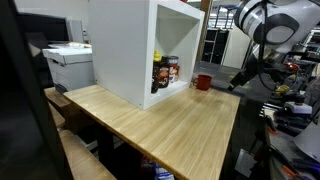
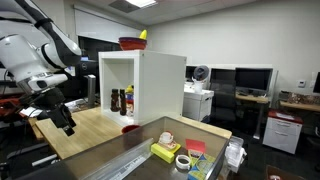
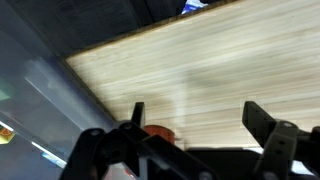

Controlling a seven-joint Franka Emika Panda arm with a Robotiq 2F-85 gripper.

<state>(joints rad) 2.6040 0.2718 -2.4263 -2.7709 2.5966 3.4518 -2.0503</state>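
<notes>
My gripper [image 3: 197, 116] is open, its two black fingers spread wide with nothing held between them. In both exterior views it hangs in the air over the end of the wooden table [image 1: 170, 125], gripper [image 1: 240, 77] and gripper [image 2: 65, 120]. The nearest thing is a small red cup [image 1: 203, 82] standing on the table beside the white open-front cabinet [image 1: 150, 40]. Part of the red cup [image 3: 156, 131] shows in the wrist view just behind the left finger. Dark bottles [image 1: 165, 72] stand inside the cabinet.
A red bowl with a yellow object [image 2: 133, 42] sits on top of the cabinet [image 2: 150, 85]. A white box [image 1: 68, 62] stands beyond the table. A tray of colourful small items and a tape roll [image 2: 183, 160] lies in the foreground. Desks with monitors [image 2: 250, 80] fill the room.
</notes>
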